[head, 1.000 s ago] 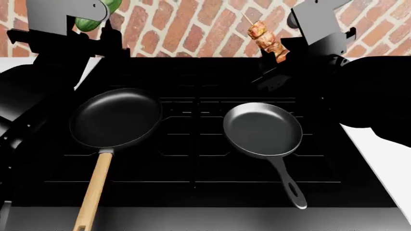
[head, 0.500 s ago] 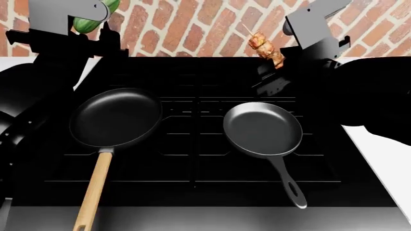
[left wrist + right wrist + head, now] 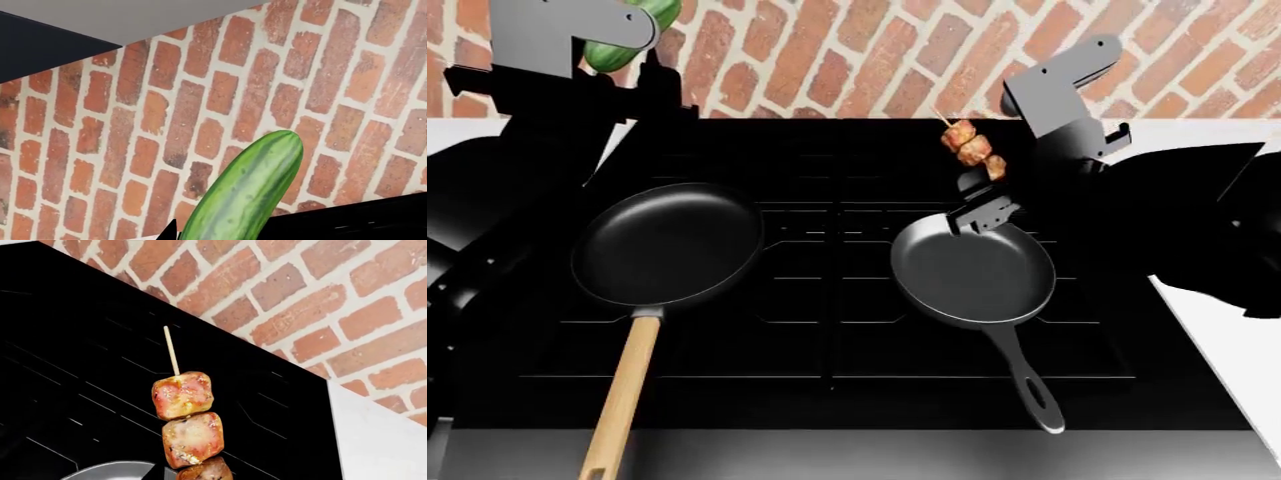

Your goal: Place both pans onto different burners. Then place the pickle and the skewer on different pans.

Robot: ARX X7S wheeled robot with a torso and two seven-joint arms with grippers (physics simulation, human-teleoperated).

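Note:
The black pan (image 3: pixel 667 245) with a wooden handle sits on the left burner of the stove (image 3: pixel 827 320). On the right burner lies the grey pan (image 3: pixel 974 272) with its dark handle. My left gripper (image 3: pixel 625 62) is shut on the green pickle (image 3: pixel 630 40) (image 3: pixel 245 190), high above the stove's back left. The skewer (image 3: pixel 970 148) (image 3: pixel 188 415) is held in my shut right gripper (image 3: pixel 985 200), just over the grey pan's far rim (image 3: pixel 110 469). Both grippers' fingertips are mostly out of their wrist views.
A red brick wall (image 3: pixel 854 50) runs behind the stove. White counter (image 3: pixel 1228 340) shows to the right of the stove. The pan handles point toward the stove's front edge. Grates lie between the two pans.
My right gripper has dropped down and left with the skewer, from up by the wall to just over the grey pan's far rim. The left gripper and both pans stay put.

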